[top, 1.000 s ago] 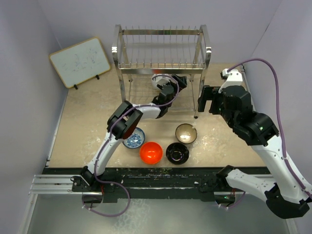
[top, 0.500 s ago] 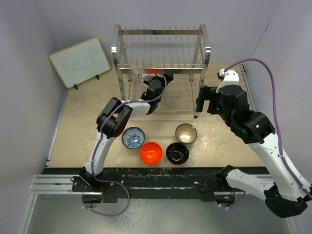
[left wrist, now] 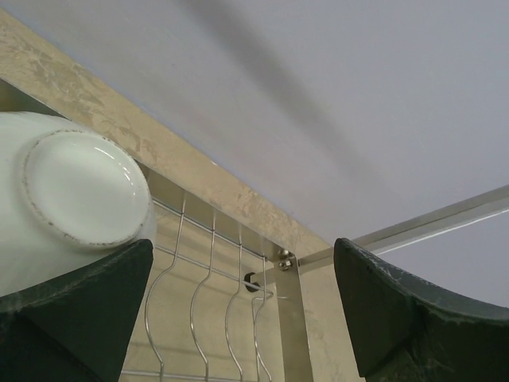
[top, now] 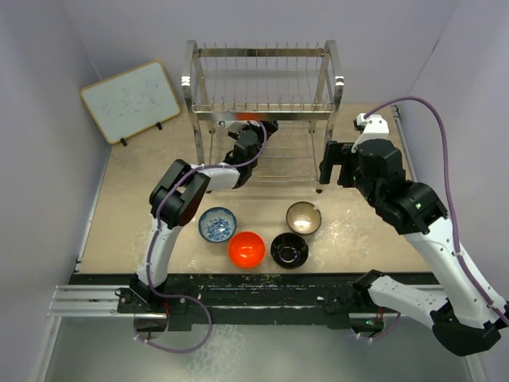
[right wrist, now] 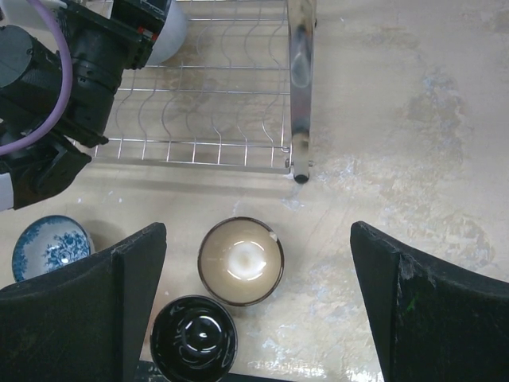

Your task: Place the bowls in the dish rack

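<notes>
The steel dish rack (top: 266,103) stands at the back. My left gripper (top: 251,134) reaches into its lower tier, jaws open and empty (left wrist: 242,248). The white bowl (left wrist: 75,191) rests on the lower grid shelf, base toward the camera, right beside my left finger (left wrist: 87,310); it also shows in the right wrist view (right wrist: 169,30). My right gripper (top: 334,163) is open (right wrist: 258,231) and hovers behind the tan-brown bowl (right wrist: 240,261). On the table lie the blue-and-white bowl (top: 217,224), orange-red bowl (top: 246,249), black bowl (top: 289,250) and tan-brown bowl (top: 304,217).
A white wood-framed board (top: 131,99) leans at the back left. The rack's front right leg (right wrist: 300,95) stands just behind the tan-brown bowl. Grey walls close in the table on three sides.
My left gripper has slid left along the rack's lower shelf. My right arm has shifted slightly.
</notes>
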